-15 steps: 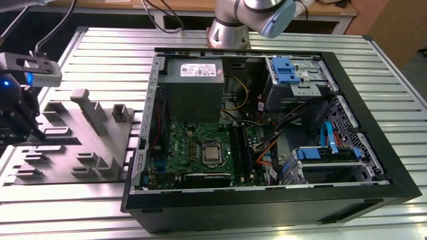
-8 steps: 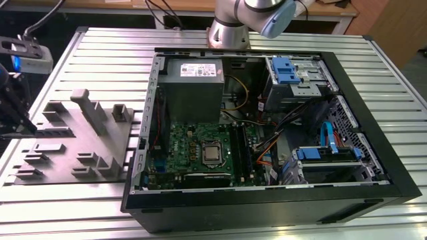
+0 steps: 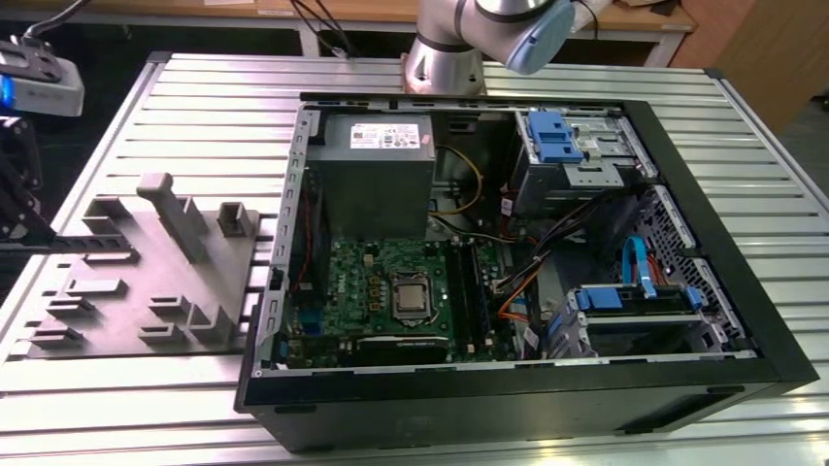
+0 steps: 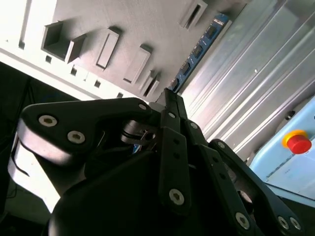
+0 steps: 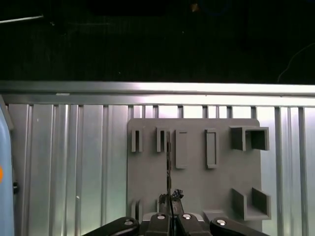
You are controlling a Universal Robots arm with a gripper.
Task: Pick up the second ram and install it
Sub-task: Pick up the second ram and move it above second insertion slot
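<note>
The second ram [image 4: 202, 46] is a thin blue-green stick with dark chips. It reaches out from my gripper's [image 4: 170, 96] black fingertips, over the edge of the grey fixture plate [image 4: 138, 19] and the ribbed metal table. The fingers stand together, shut on the stick's near end. In the first wrist view the second ram [image 5: 169, 162] is edge-on, a dark thin line running from the gripper [image 5: 170, 211] across the fixture plate [image 5: 197, 182] beside its narrow slots. The open computer case [image 3: 732, 291] lies on the table with its green motherboard [image 3: 376, 282] and long black slots [image 3: 464, 282] exposed.
The grey fixture [image 3: 130, 282] with raised holders sits on the exterior view's left, beside the case. Inside the case are a grey power supply [image 3: 376, 165], cables and blue drive bays [image 3: 557, 136]. A red stop button [image 4: 298, 142] sits on a pale blue box near the table.
</note>
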